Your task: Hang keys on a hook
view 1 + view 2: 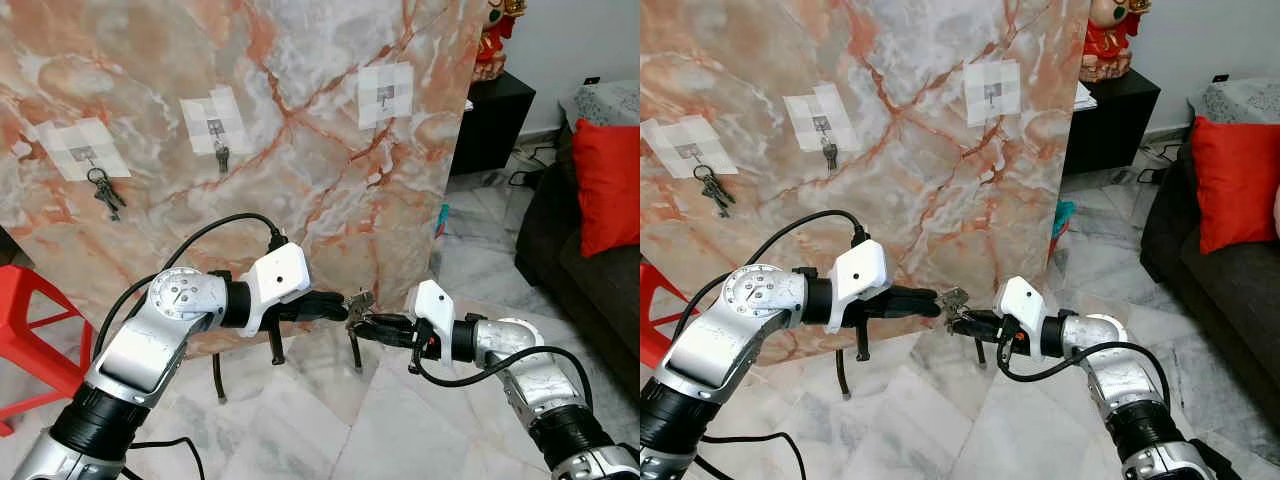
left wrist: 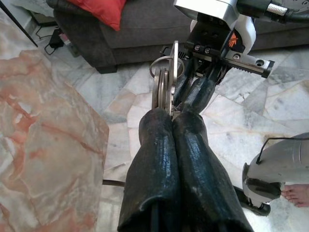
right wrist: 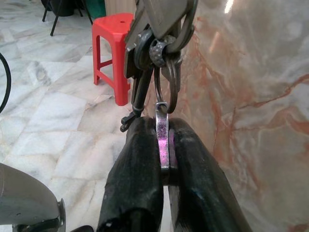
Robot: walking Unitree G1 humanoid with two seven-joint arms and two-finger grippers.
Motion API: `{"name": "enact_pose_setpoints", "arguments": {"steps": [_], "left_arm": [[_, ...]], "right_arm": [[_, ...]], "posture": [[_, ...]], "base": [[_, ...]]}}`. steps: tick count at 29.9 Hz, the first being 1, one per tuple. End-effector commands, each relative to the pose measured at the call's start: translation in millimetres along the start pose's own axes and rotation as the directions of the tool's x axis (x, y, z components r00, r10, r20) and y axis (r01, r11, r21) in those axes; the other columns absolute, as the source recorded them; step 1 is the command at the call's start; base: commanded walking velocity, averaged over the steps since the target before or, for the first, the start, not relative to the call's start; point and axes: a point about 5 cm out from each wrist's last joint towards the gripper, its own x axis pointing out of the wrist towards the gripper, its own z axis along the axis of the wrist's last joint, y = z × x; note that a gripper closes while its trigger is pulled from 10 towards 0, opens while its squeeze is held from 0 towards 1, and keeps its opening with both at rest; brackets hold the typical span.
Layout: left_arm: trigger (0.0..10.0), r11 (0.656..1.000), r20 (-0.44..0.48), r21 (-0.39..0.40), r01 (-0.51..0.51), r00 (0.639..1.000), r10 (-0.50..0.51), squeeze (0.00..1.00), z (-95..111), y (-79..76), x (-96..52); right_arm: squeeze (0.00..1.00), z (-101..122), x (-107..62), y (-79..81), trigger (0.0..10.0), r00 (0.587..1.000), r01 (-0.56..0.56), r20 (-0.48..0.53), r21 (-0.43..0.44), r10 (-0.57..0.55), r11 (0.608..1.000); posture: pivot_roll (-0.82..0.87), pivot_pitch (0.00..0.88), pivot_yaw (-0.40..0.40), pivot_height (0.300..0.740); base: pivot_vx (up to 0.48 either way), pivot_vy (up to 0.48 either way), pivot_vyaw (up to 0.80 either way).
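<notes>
- While both arms meet low in front of the marble panel (image 1: 300, 150), the bunch of keys (image 1: 358, 303) sits between the two claws, gripped from both sides; judged to be a handover or regrasp so that the ring faces a hook.
- Left claw (image 1: 340, 305): fingers pressed together, pinching the flat keys at its tips. In the left wrist view the ring and flat keys stand edge-on just beyond the fingertips.
- Right claw (image 1: 368, 322): fingers clamped on a thin metal piece (image 3: 163, 140) of the bunch. In the right wrist view the rings and keys (image 3: 154, 53) lie just past the tips, with the panel close on one side.
- The two claws point at each other, tips nearly touching, with the bunch bridging them. The double hold likely keeps the bunch from swinging while the grip is changed.
- Hooks on the panel, each on a white patch, all above and beyond the claws: the far-left hook (image 1: 88, 155) carries a bunch of keys (image 1: 106, 193), the middle hook (image 1: 215, 128) carries a single key (image 1: 222, 157), and the right hook (image 1: 383, 95) looks free.
- Judgement: the free hook, up and to the right of the claws, is the probable target. One claw must let go before the lift.
- Risk: a thin pinch on the keys may let them twist.
- A red stool (image 1: 25, 320) stands well to the left of the left claw.
</notes>
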Motion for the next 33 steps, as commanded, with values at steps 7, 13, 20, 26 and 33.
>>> {"name": "enact_pose_setpoints", "arguments": {"steps": [7,13,20,26,33], "left_arm": [[10.0,1.0,-0.004,0.017,-0.008,1.0,0.008,0.0,0.9,1.5,-1.3],[10.0,0.999,-0.066,0.019,-0.043,0.997,0.044,0.0,-10.6,3.1,-5.9],[10.0,0.992,-0.159,0.065,-0.109,0.98,0.118,0.0,-33.4,6.4,-6.8],[10.0,0.997,-0.148,0.038,-0.073,0.986,0.078,1.0,-33.0,1.5,-6.1],[10.0,0.976,-0.392,0.182,-0.121,0.901,0.185,1.0,-76.3,6.8,-14.7]], "right_arm": [[0.0,-3.1,-1.5,-4.8,0.0,0.997,0.051,-0.06,-0.05,-0.054,0.997],[0.0,-9.2,-9.3,-15.1,0.0,0.976,0.173,-0.116,-0.083,-0.182,0.981],[0.0,-12.1,-15.5,-22.7,0.0,0.949,0.238,-0.176,-0.147,-0.262,0.96],[0.0,-2.9,-15.6,-31.8,0.0,0.929,0.285,-0.174,-0.224,-0.326,0.932],[0.0,-10.4,-18.4,-37.4,0.0,0.87,0.24,-0.328,-0.369,-0.367,0.898]], "posture": [[0.1,0.07,0.034,0.74],[0.1,0.073,0.035,0.74],[0.09,0.075,0.036,0.74],[0.1,0.076,0.035,0.74],[0.09,0.077,0.029,0.74]], "base": [[0.0,0.0,0.0],[0.0,0.0,0.0],[0.0,0.0,0.0],[0.0,0.0,0.0],[0.0,0.0,0.0]]}}
